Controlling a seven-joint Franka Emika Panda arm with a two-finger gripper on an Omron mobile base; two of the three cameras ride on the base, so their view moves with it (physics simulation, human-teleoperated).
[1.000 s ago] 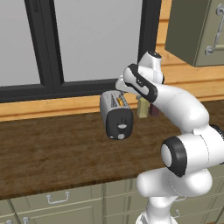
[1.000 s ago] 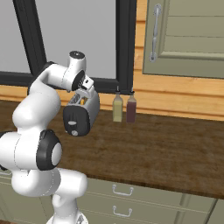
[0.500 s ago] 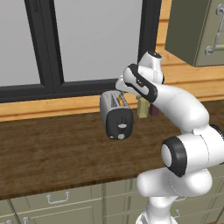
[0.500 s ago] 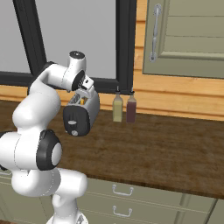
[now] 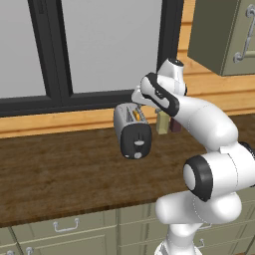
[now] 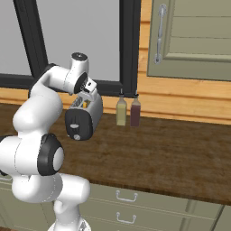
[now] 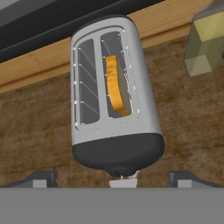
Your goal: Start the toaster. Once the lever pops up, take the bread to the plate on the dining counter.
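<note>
One toaster (image 5: 131, 132) is seen standing on the dark wood-grain table (image 5: 55, 169), near the back edge and below the black-framed window (image 5: 99, 50). Two slots are counted in its top; one slice of bread (image 7: 117, 85) is lodged in the right-hand slot as seen in the hand view, while the other slot is seen bare. The black end panel with one round silver knob (image 5: 139, 143) is turned toward the front of the table. The lever cannot be made out clearly.

Two bottles are counted just beside the toaster, standing side by side against the wooden wall strip: one olive-yellow bottle (image 6: 121, 112) nearer the toaster and one dark red bottle (image 6: 135, 111) touching or almost touching it. In the left base view they are partly hidden by the arm. A grey-green wall cabinet (image 6: 194, 40) with a metal handle is hung above and to the right. Drawers (image 6: 126, 207) with handles are seen beneath the table top.

The tool (image 7: 122, 178) is held above the toaster's black end, its fingers spread wide and grasping nothing.
</note>
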